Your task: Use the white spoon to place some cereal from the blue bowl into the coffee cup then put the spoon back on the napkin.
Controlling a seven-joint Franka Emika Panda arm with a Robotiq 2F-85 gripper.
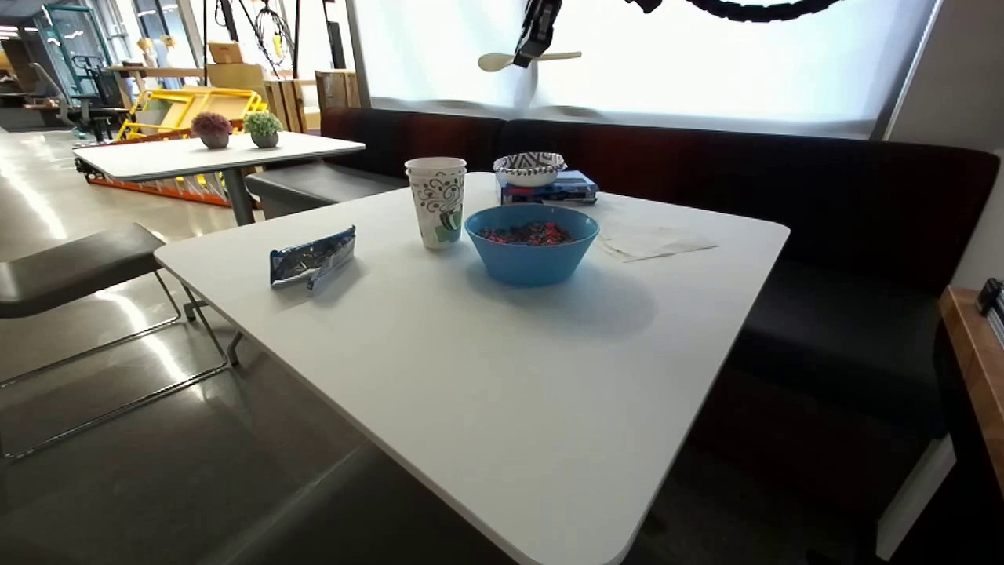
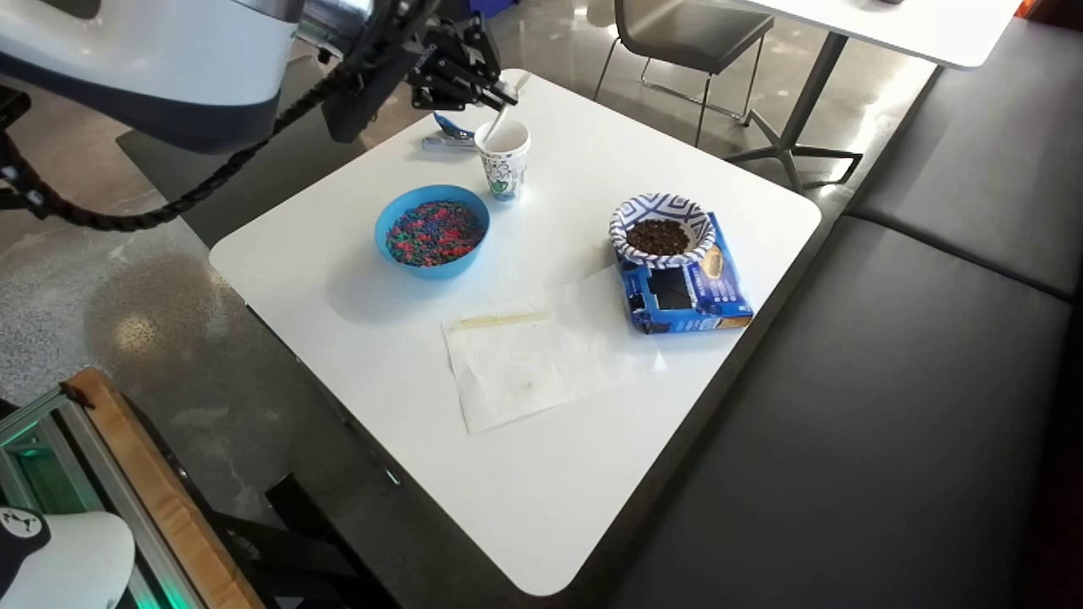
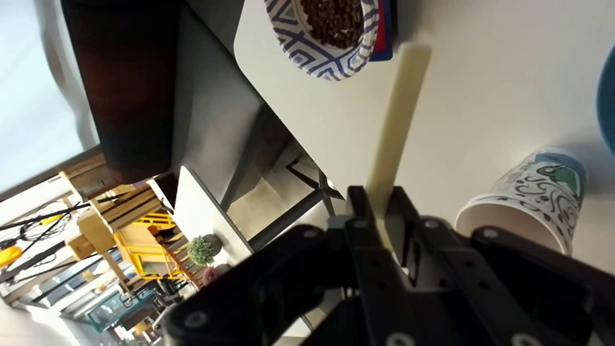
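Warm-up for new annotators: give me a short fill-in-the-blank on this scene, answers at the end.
1. The gripper holds a pale ____ raised off the table.
2. The plain bowl with the multicolored cereal in it is colored ____.
3. The coffee cup stands ____, its opening facing up.
4. The patterned bowl sits on top of a blue ____.

Missing words: spoon; blue; upright; box.
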